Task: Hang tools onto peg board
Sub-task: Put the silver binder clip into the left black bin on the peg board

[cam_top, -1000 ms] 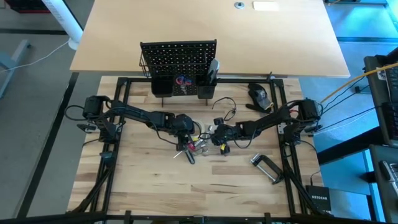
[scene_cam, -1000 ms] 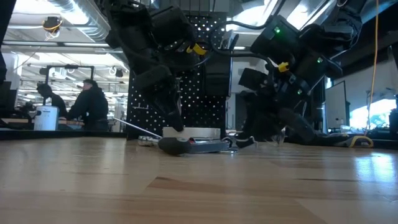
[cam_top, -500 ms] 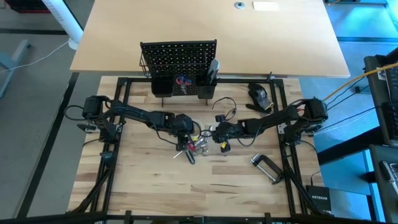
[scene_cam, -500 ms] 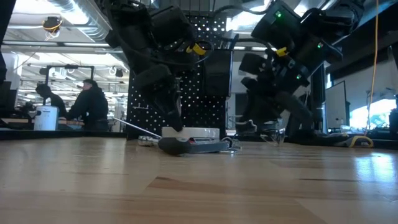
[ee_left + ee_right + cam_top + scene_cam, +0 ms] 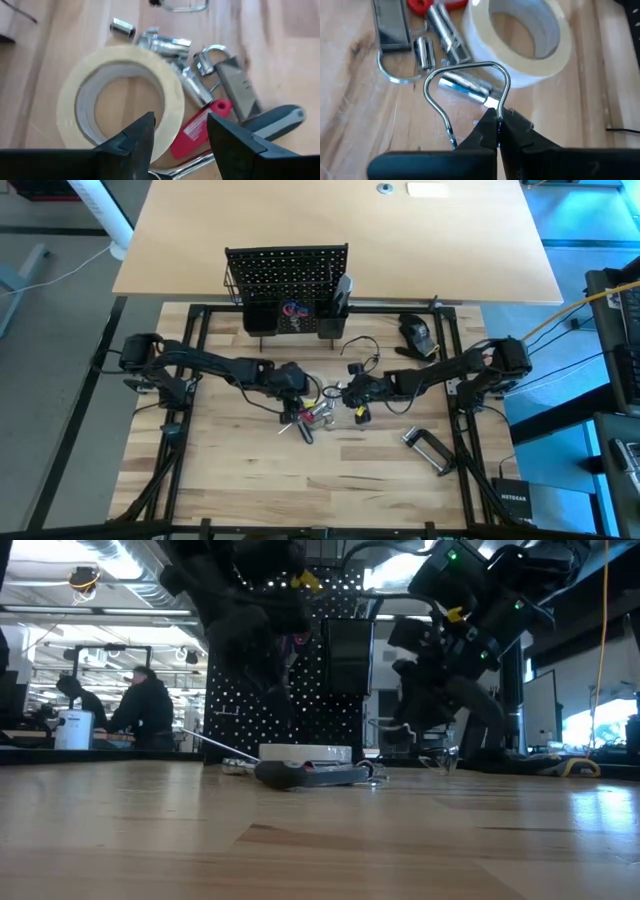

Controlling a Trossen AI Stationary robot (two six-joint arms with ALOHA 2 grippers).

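peg board (image 5: 287,275) cups (image 5: 262,318), red-handled scissors (image 5: 292,310) hanging between them

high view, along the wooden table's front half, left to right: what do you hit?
left gripper → pile of small tools → right gripper, shut on a wire hook → black C-clamp
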